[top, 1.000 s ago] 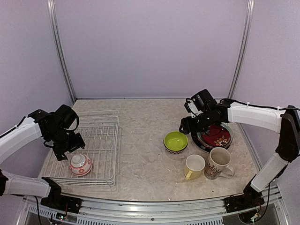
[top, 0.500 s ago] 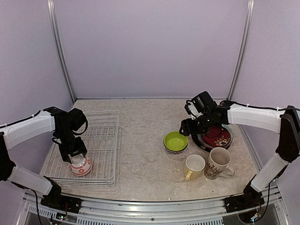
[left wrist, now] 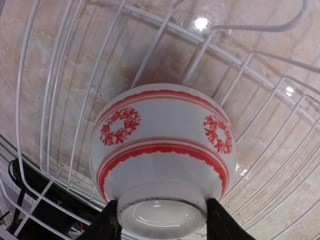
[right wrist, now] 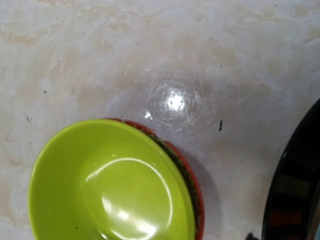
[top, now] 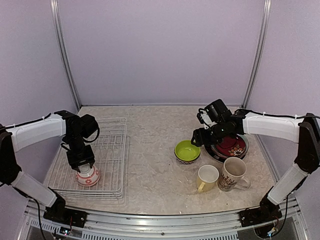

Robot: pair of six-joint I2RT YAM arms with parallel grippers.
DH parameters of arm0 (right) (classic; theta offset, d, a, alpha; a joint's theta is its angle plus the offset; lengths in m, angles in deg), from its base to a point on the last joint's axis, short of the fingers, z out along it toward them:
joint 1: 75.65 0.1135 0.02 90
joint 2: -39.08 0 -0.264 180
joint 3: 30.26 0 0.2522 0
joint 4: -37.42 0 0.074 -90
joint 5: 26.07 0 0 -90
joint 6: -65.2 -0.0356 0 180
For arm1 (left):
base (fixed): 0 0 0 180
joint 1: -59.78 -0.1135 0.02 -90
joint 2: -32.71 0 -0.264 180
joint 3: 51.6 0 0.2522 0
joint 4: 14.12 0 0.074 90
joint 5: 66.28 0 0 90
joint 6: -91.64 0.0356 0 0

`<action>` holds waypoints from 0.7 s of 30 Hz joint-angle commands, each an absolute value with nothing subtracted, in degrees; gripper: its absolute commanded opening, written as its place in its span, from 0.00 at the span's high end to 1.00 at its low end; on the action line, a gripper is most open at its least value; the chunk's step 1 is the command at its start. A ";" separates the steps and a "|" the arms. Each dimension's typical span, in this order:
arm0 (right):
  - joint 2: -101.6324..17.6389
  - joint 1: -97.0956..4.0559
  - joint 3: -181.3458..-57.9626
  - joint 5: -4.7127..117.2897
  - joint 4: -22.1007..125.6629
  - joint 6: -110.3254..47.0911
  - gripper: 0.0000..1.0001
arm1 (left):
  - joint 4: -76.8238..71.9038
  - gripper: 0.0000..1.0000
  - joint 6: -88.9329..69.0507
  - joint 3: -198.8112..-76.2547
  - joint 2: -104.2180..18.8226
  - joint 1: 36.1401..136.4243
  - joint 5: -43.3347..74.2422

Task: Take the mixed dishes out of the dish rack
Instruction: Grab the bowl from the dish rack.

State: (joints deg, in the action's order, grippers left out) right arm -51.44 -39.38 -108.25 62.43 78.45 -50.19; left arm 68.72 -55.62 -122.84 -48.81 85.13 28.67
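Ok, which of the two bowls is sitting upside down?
The red-white patterned bowl, at the near end of the dish rack: its foot ring faces up, flanked by the left claw. The lime-green bowl stands mouth up on the table.

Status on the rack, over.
Left gripper, jaws astride foot of upturned patterned bowl, grip unconfirmed. It's the only dish in rack. Right gripper hovers by green bowl. Nothing blocking.
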 commanded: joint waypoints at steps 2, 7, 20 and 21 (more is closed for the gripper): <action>-50.58 -39.08 -107.88 61.97 77.81 -50.64 0.30 | 68.70 0.57 -55.38 -123.28 -51.19 85.94 30.24; -49.96 -39.08 -108.26 62.43 78.32 -50.57 0.30 | 68.65 0.66 -54.97 -124.21 -50.88 86.44 30.10; -49.40 -38.94 -109.67 59.02 76.15 -51.93 0.29 | 70.89 0.77 -54.08 -126.50 -44.38 87.14 28.91; -49.54 -38.85 -109.85 58.74 75.96 -52.10 0.30 | 70.90 0.77 -53.89 -126.72 -43.85 87.16 28.54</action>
State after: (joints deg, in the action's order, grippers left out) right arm -50.52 -39.38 -108.22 60.79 77.38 -51.26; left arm 69.27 -54.85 -124.37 -47.58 86.87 28.67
